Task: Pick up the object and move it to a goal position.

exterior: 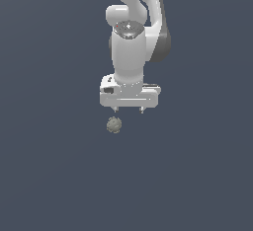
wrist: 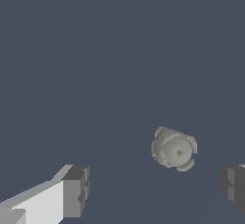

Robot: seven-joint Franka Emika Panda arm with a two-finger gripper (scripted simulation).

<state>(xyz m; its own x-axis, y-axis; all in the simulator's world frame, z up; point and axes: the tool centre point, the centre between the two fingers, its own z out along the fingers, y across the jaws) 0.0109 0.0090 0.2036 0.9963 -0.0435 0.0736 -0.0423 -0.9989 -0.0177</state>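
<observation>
So the object [exterior: 114, 125] is this little lumpy grey-olive ball, kind of rock-looking, just sitting by itself on the plain dark surface [exterior: 54, 175]. Nothing is touching it. In the wrist view the object [wrist: 174, 149] shows up between the two fingertips [wrist: 76, 192] but off-centre, closer to the one that's mostly cut off at the frame edge.

The gripper [exterior: 128, 110] hangs above it with its jaws spread wide and nothing between them, so it's not holding anything. In the exterior view the ball sits a bit toward the exterior view's left of the gripper's middle, roughly under the finger on that side, with a clear gap between fingertips and ball.

Progress-wise I'd say this is early: no grasp yet, no lift, no carry. What's left looks like basically everything, meaning line up over the ball, drop down, squeeze, then haul it off. I can't see any goal marker in either view, so no idea where it's headed.
</observation>
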